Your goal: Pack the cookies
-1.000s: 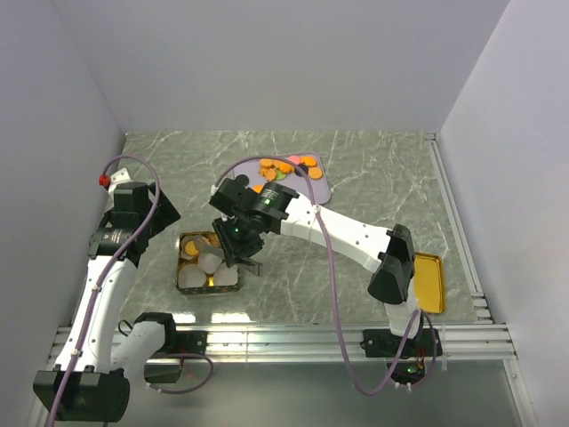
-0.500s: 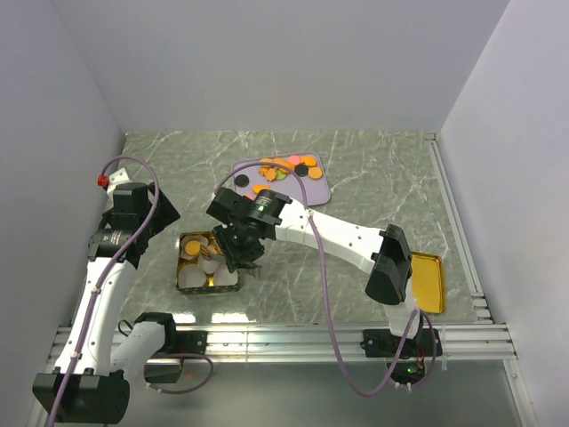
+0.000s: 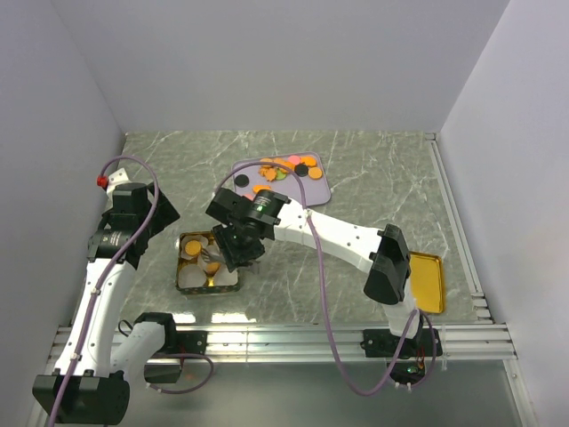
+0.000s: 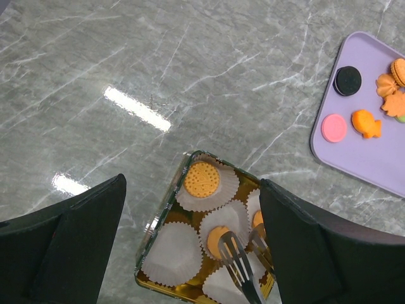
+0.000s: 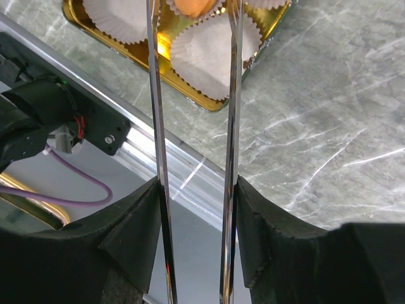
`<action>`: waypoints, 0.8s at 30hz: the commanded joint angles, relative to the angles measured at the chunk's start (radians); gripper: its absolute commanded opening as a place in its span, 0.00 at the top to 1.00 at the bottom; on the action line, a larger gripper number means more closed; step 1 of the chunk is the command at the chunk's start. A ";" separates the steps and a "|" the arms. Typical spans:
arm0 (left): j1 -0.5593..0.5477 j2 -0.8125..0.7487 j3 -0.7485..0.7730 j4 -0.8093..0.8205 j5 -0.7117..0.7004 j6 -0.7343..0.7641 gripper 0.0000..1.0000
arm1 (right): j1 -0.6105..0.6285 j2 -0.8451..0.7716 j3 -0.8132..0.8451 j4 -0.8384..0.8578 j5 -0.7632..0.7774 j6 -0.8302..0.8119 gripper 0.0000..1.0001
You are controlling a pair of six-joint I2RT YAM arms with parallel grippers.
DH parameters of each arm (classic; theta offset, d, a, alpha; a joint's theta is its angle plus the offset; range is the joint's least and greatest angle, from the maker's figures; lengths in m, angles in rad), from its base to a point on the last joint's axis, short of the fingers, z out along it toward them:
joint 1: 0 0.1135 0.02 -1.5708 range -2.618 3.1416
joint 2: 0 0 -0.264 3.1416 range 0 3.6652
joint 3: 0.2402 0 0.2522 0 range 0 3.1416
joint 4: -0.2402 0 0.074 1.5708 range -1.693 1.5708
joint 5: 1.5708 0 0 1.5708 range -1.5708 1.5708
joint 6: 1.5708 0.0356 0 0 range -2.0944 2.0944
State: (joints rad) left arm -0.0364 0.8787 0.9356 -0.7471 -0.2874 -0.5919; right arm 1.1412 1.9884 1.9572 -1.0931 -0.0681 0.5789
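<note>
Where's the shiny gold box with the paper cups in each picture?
Top external: the gold tin lies low and left of centre, between the two arms.
Left wrist: it is at the bottom centre.
Right wrist: it is along the top edge, partly cut off.
Shared landmark: the right gripper, its thin metal fingers over the tin.

Top external: we look down from above and behind the arm bases (image 3: 153, 342), whole table (image 3: 373, 178) in frame. Left wrist: high, facing down on gold tin (image 4: 158, 221), purple tray (image 4: 361, 158) and right gripper (image 4: 245, 240). Right wrist: close along that gripper. All three share the tin.
</note>
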 commanded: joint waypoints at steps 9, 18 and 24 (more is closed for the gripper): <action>-0.005 -0.012 0.008 0.003 -0.013 -0.006 0.03 | -0.014 0.004 0.170 -0.047 0.065 -0.005 0.46; -0.013 -0.006 0.005 0.008 -0.009 -0.003 0.00 | -0.145 -0.011 0.212 -0.096 0.114 -0.056 0.46; -0.014 -0.003 0.005 0.012 -0.001 0.001 0.01 | -0.247 -0.023 0.198 -0.105 0.132 -0.090 0.46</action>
State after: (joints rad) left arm -0.0444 0.8799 0.9356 -0.7467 -0.2867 -0.5915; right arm 0.9257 2.0022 2.1338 -1.1797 0.0246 0.5217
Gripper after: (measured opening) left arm 0.995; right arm 0.541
